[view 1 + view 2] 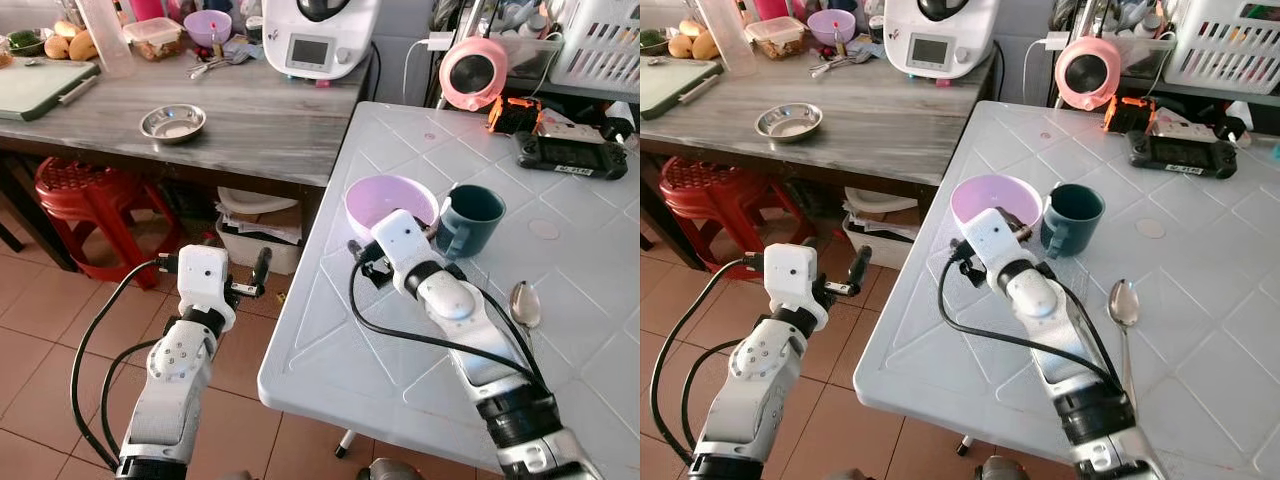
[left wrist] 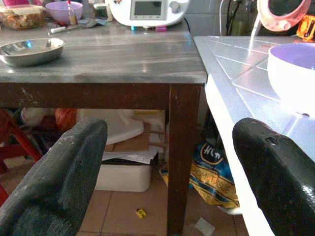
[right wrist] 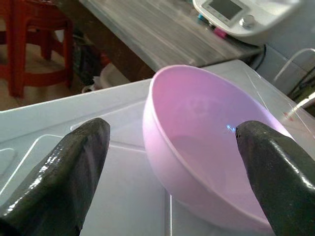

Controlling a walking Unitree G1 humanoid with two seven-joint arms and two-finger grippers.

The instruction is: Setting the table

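Observation:
A pale pink bowl stands on the white plastic table near its left edge. A dark teal mug touches the bowl's right side. A metal spoon lies to the right of my right arm. My right gripper is open at the bowl's near rim, one finger outside the wall and the other over the inside. My left gripper hangs open over the floor left of the white table, holding nothing.
A grey-topped wooden table adjoins on the left, with a steel bowl and a white kitchen machine. Below it are a red stool and boxes. A pink round device and a black controller sit at the back.

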